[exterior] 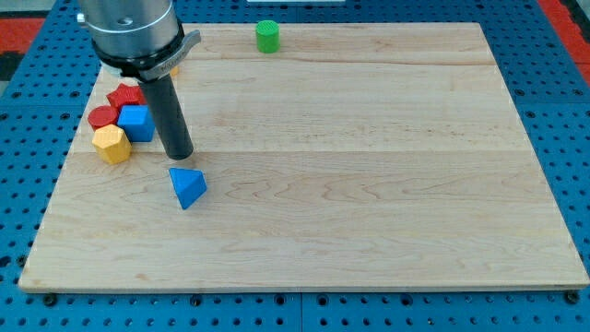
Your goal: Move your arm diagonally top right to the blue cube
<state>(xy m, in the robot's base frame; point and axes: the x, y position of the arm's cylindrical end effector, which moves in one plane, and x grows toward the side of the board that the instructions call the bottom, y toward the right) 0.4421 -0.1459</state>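
My tip (178,153) is down on the wooden board (369,184), and it's a bare rod, so no jaws to open or close and nothing held. Just to its left and slightly up sits the blue cube (137,122), close but with a sliver of board between. Right below the tip, the blue triangular block (188,186), near, not touching. Further left, the yellow hexagonal block (111,144) and red cylinder (102,116) hug the cube, with a red star-like block (125,95) above. Far off to the upper right, the green cylinder (267,36).
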